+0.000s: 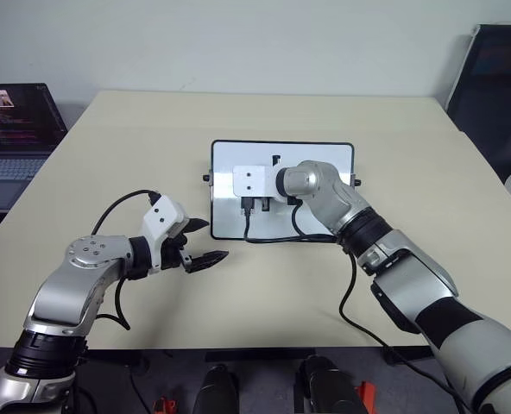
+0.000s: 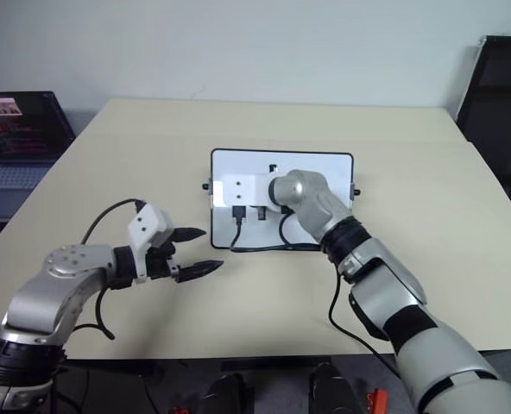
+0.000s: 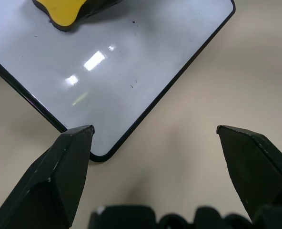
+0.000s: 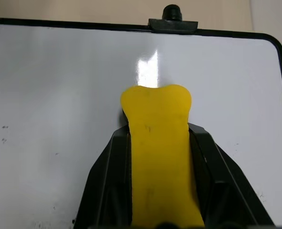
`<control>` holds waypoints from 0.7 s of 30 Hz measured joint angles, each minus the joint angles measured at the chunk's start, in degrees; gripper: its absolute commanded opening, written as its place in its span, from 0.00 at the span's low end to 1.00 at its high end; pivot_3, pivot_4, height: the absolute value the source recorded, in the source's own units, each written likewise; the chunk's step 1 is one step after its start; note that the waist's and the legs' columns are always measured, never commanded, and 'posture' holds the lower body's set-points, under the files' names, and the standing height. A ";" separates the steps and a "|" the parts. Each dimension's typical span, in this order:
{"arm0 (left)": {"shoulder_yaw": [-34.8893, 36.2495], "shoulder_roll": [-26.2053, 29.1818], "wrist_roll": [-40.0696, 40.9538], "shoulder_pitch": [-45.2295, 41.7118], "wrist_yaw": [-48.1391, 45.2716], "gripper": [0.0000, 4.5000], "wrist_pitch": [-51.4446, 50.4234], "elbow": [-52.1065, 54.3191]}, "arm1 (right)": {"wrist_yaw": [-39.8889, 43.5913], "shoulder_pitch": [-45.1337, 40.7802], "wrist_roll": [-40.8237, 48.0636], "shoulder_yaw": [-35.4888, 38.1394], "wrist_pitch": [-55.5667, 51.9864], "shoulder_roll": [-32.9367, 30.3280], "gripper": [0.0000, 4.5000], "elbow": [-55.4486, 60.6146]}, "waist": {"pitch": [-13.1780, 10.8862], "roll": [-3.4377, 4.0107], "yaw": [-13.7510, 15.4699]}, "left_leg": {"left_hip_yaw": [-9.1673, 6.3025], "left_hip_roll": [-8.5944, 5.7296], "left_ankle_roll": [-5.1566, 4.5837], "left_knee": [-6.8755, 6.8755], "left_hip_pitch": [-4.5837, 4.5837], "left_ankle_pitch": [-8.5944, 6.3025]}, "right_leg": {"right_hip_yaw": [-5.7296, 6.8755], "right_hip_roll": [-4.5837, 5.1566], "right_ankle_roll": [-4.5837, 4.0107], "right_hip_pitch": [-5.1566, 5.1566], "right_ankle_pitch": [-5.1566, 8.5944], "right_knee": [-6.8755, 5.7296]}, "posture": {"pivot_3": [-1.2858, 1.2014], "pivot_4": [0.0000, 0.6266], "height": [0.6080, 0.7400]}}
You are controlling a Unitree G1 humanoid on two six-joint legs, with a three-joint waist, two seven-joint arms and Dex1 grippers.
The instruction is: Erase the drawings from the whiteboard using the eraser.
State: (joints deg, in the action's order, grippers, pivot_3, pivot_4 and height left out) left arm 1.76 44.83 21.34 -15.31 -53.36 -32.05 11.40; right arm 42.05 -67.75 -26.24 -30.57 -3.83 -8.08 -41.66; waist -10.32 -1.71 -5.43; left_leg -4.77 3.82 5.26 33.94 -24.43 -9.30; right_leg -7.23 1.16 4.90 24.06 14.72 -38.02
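I note the whiteboard [image 1: 342, 155] lying flat near the middle of the beige table [image 1: 411, 285], its long sides running left to right, with a small black knob at each short side. My right gripper [image 4: 157, 143] is over the board's left half, its two black fingers clamped tight on the yellow eraser [image 4: 156, 157], which projects past the fingertips and sits on the white surface. From the right wrist view, the surface around the eraser reads clean apart from a few faint dark specks; I can make out no red marks there. My left gripper [image 1: 202, 243] hangs above bare table just left of the board's near left corner, fingers spread wide and holding nothing. A black cable [image 1: 273, 239] trails across the board's near edge. An open laptop [image 1: 14, 129] sits at the far left.
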 measured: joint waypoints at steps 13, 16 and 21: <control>-0.23 -0.16 -0.02 -0.16 0.17 1.00 0.03 -0.07 | -1.49 0.52 0.20 -0.08 1.42 0.77 0.25 -0.80 | 0.00 -0.01 -0.08 | 0.00 0.00 0.00 -0.01 0.01 0.00 | -0.01 0.00 0.00 0.00 0.00 0.00 | 0.52 0.24 1.00; -0.17 -0.28 0.01 -0.16 0.34 1.00 0.03 -0.12 | -4.03 0.59 0.13 0.03 1.92 1.17 0.25 -1.53 | 0.00 0.00 -0.08 | 0.00 0.00 0.00 0.00 0.02 0.00 | -0.01 0.00 -0.01 0.01 0.00 -0.03 | 0.52 0.24 1.00; 0.03 -0.55 0.04 -0.70 0.50 1.00 0.03 -0.48 | -12.13 -1.56 -0.80 0.54 3.79 2.09 0.25 -5.62 | -0.01 -0.01 -0.09 | 0.00 0.00 0.00 0.00 0.02 0.00 | -0.01 0.00 -0.06 0.01 -0.04 0.01 | 0.52 0.24 1.00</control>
State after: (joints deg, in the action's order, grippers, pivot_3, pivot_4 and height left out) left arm 1.78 44.28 21.38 -16.02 -52.86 -32.02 10.92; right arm 29.93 -69.32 -27.03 -30.03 -0.04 -5.98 -47.27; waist -10.34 -1.72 -5.51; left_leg -4.77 3.82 5.26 33.94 -24.41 -9.29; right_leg -7.24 1.15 4.83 24.07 14.67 -38.01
